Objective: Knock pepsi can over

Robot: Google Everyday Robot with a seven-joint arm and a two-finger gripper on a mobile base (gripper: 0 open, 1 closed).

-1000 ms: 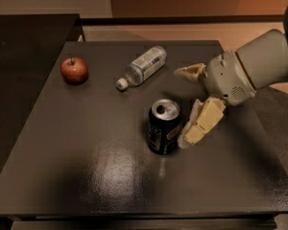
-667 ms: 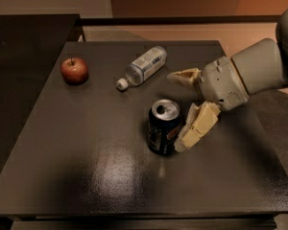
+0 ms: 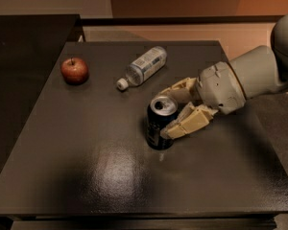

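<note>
1. Pepsi can (image 3: pixel 161 123) stands upright near the middle of the dark table (image 3: pixel 86 176), well apart from the bottle (image 3: pixel 143 66) lying on its side behind it and the apple (image 3: pixel 75 70) at the far left
2. Your gripper (image 3: pixel 164 115) comes in from the right at can height with its fingers (image 3: pixel 187 123) spread: one reaches behind the silver top, the other lies against the can's right side towards the front, so the can sits between them and is not pinched
3. Expect the can to be light and stiff, with thin metal walls, a smooth slippery skin and a narrow base; you cannot tell from here whether it is full, and a full one would resist more and roll harder
4. You need no grip. Push sideways high on the wall, near the rim, where a small shove should tip it; a low push would likely just slide it across the glossy top. Once down it may roll, so aim the fall leftward onto the bare stretch of table
5. Against a second ago, the biggest change is the arm: it has swung left and brought the gripper from beside the can to around it
6. The near finger, then just right of the can, now looks to be touching it
7. The can is upright as before, but has shifted slightly back and left; the bottle and apple have not visibly moved
</note>
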